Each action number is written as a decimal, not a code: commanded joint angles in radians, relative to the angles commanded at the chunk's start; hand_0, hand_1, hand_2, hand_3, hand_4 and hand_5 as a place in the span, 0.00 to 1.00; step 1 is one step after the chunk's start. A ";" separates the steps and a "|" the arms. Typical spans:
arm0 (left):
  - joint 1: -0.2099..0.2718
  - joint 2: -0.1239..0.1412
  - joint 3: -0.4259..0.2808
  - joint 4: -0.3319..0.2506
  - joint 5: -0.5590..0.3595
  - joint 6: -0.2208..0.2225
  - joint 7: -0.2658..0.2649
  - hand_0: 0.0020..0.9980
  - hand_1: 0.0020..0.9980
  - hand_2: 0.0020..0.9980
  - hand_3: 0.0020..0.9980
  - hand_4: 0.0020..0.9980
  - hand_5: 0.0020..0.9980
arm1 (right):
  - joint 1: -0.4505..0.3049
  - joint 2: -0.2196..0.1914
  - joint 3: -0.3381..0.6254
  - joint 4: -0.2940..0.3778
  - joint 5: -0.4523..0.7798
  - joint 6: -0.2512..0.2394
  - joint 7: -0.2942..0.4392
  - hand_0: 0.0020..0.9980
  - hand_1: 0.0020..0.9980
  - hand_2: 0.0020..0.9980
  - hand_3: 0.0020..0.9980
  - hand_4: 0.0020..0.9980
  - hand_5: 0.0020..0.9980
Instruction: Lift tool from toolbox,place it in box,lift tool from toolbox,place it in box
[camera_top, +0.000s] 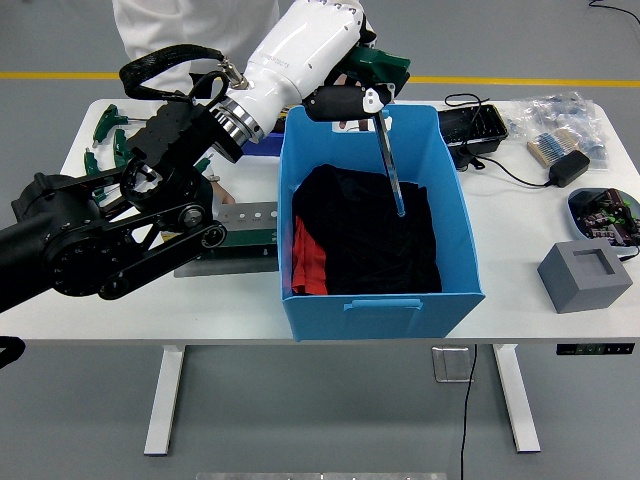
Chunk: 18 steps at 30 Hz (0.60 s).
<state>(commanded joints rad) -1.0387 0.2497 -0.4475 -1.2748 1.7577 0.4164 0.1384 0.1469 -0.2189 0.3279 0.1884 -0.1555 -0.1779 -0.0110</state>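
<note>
Black jointed left arm (110, 235), glossy white forearm shell, looping black cable, silver wrist ring.

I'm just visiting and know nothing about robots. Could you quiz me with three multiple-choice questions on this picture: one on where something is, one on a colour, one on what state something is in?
1. Where is the tool held by the left robot hand?
A. Over the blue box
B. On the floor
C. Beside the grey block

2. What colour is the tool's handle?
A. Yellow
B. Green
C. White

3. What is the left robot hand doing?
A. Resting empty
B. Pressing the table
C. Gripping the tool

Answers:
1 A: the tool points down into the blue box.
2 B: its handle is green.
3 C: the left robot hand is closed around it.
</note>
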 joint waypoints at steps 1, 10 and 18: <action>-0.002 -0.015 0.016 0.028 -0.022 -0.009 -0.003 0.23 0.05 0.06 0.05 0.61 0.44 | 0.001 0.000 0.001 0.000 -0.001 0.000 -0.001 0.69 0.67 0.72 0.57 0.78 0.70; -0.024 -0.124 0.144 0.227 -0.033 -0.089 -0.033 0.23 0.05 0.06 0.05 0.61 0.44 | 0.013 -0.005 0.011 0.003 -0.029 0.000 -0.007 0.69 0.67 0.72 0.57 0.78 0.70; -0.048 -0.191 0.229 0.322 0.025 -0.177 -0.090 0.23 0.05 0.06 0.06 0.61 0.43 | 0.018 -0.007 0.009 0.004 -0.030 -0.001 -0.006 0.69 0.67 0.72 0.57 0.78 0.70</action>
<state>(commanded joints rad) -1.0865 0.0585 -0.2181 -0.9531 1.7826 0.2390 0.0487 0.1648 -0.2258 0.3365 0.1920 -0.1853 -0.1790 -0.0171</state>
